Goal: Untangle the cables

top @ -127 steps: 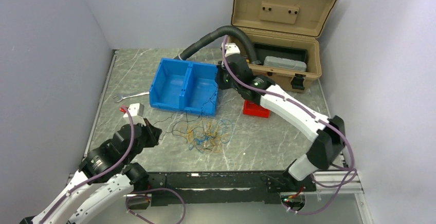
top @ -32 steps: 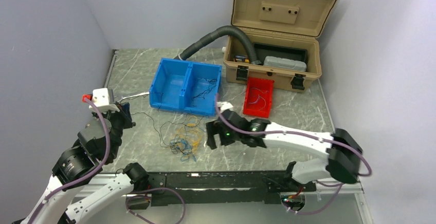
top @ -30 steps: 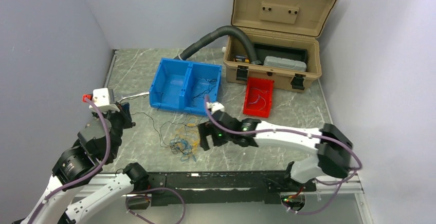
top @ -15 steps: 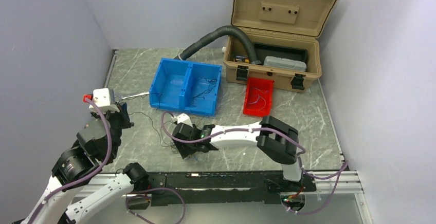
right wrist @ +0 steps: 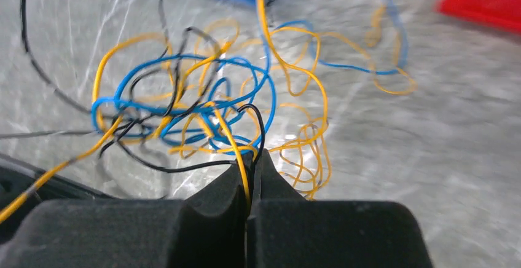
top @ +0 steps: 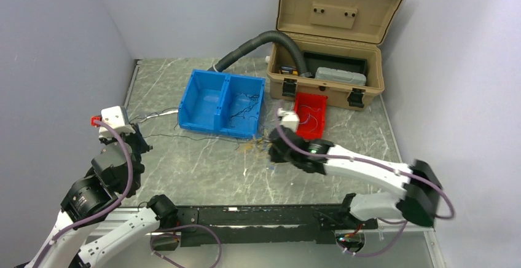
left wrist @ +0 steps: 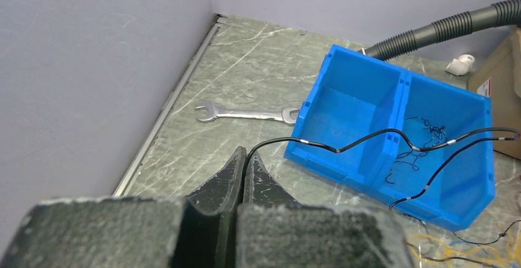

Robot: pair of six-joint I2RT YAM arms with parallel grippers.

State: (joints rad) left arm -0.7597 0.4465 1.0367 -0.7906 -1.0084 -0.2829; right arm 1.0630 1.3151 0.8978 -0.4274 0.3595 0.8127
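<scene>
The cables [right wrist: 203, 108] are forming a loose tangle of yellow, blue and black loops, hanging from the right hand [right wrist: 250, 157], off the surface. That hand is closed tight, and its 2 fingers are pinching a yellow wire [right wrist: 236, 148] that is rising out of the tangle. A black loop is curling over right at the fingertips, but whether it is also caught is hard to tell. More yellow and blue strands are spreading ahead and to the right of the hand, blurred in the wrist view. 2 dark strands are trailing away to the hand's left.

The left hand [left wrist: 244, 157] is also closed, and its 2 fingers are gripping 1 black wire [left wrist: 368, 137]. This wire is leaving the fingertips and arching out ahead and to the right, crossing the blue bin [left wrist: 344, 169] in the wrist view. From above, it is stretching toward the tangle beside the right hand. A few thin black strands are lying in the bin's right compartment.

A wrench [left wrist: 246, 113] is lying flat ahead of the left hand, near the bin's left wall. A grey hose [left wrist: 442, 29] is curving behind the bin. Beyond the right hand, a red bin [top: 319, 103] is sitting in front of an open tan case [top: 335, 10].
</scene>
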